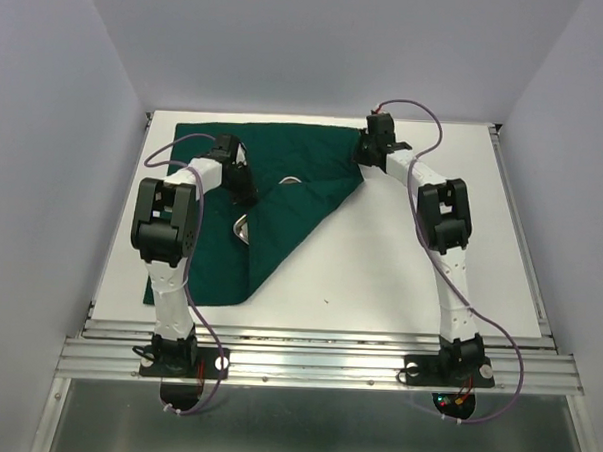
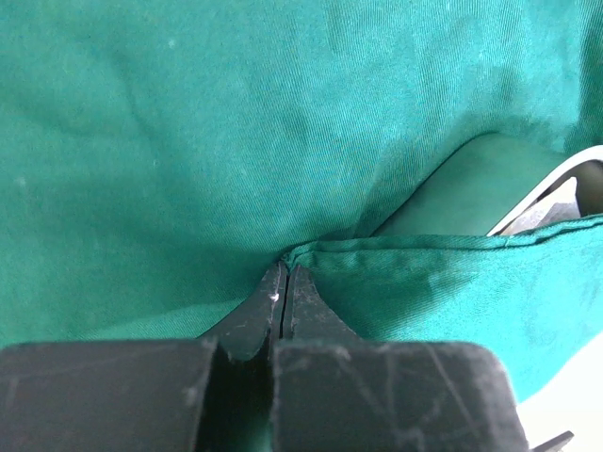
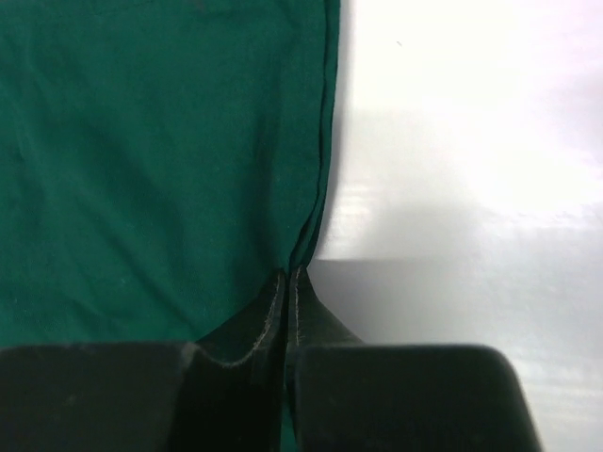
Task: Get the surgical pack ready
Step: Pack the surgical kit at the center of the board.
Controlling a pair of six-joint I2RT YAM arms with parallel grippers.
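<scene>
The dark green drape (image 1: pixel 308 201) of the surgical pack lies over the left and back of the white table (image 1: pixel 410 261), with one flap folded over the middle. A steel tray rim (image 1: pixel 240 228) peeks out from under the fold, and its corner (image 2: pixel 558 184) shows in the left wrist view. My left gripper (image 1: pixel 246 181) is shut on a hemmed fold of the drape (image 2: pixel 396 273), pinched at the fingertips. My right gripper (image 1: pixel 369 149) is shut on the drape's right edge (image 3: pixel 316 188), where cloth meets bare table. Scissors, gauze and packets are hidden.
Bare white table (image 3: pixel 471 141) lies to the right of the drape's edge. Grey walls enclose the table on three sides. A metal rail (image 1: pixel 316 362) runs along the near edge, where both arm bases are bolted.
</scene>
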